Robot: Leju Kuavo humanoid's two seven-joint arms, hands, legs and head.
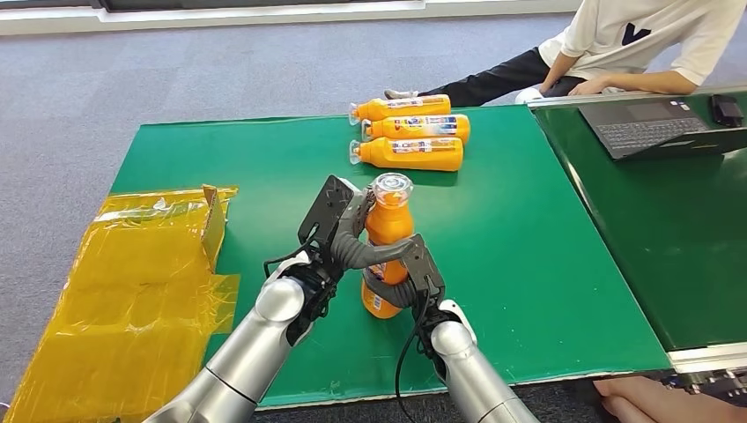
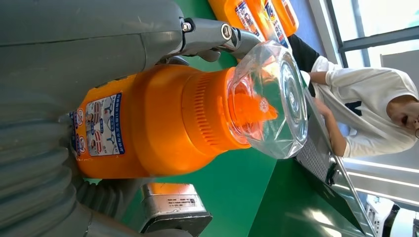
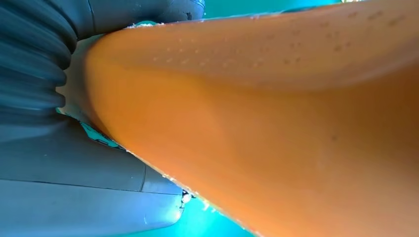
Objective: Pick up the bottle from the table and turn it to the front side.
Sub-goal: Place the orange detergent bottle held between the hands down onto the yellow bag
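An orange bottle [image 1: 388, 226] with a clear cap [image 1: 392, 187] stands upright over the middle of the green table [image 1: 528, 256]. Both hands grip it. My left hand [image 1: 339, 233] wraps its upper body from the left. Lower down, my right hand [image 1: 414, 275] grips its base from the near side. Whether the base touches the table, I cannot tell. The left wrist view has the bottle [image 2: 163, 128] with a small printed label [image 2: 101, 126] facing the camera, inside my left hand [image 2: 64, 64]. Its orange wall [image 3: 272, 128] presses against my right hand [image 3: 59, 153] in the right wrist view.
Three more orange bottles [image 1: 410, 132] lie on their sides at the table's far edge. Yellow plastic wrap [image 1: 132, 273] hangs over the left edge. A second green table [image 1: 687, 229] on the right carries a laptop [image 1: 656, 128]. A person [image 1: 634, 44] sits beyond it.
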